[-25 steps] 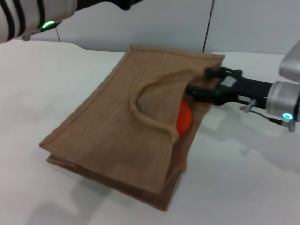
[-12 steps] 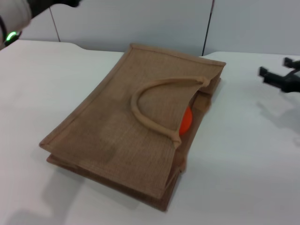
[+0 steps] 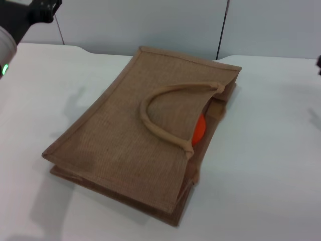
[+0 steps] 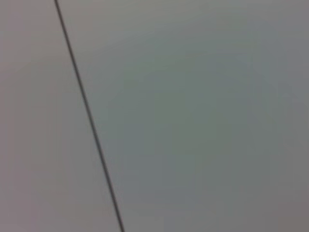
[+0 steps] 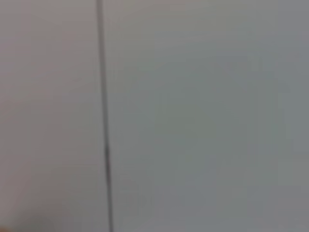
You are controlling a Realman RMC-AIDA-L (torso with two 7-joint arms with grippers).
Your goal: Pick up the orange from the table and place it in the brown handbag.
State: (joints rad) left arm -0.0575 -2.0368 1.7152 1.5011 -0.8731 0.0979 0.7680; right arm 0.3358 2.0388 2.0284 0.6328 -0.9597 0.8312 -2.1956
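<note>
The orange [image 3: 199, 128] lies inside the brown handbag [image 3: 135, 135] mouth at 3 o'clock. Left end effector [image 3: 42, 10] sits at 10 o'clock, right end effector [image 3: 319, 63] at the 3 o'clock desk [image 3: 261, 165] edge; grip states cannot be told.

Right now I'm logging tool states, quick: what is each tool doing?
Left tool: raised at the far left, holding nothing; open or shut cannot be told.
Right tool: almost out of view.

Little of the robot shows. At ten o'clock in the head view the left arm [image 3: 15, 20] has a matte black, blocky, angular section ending in notched edges, joined to a rounded pale grey-white link bearing a small glowing green light. At three o'clock, a sliver of black from the right arm [image 3: 319, 64] crosses the edge.
</note>
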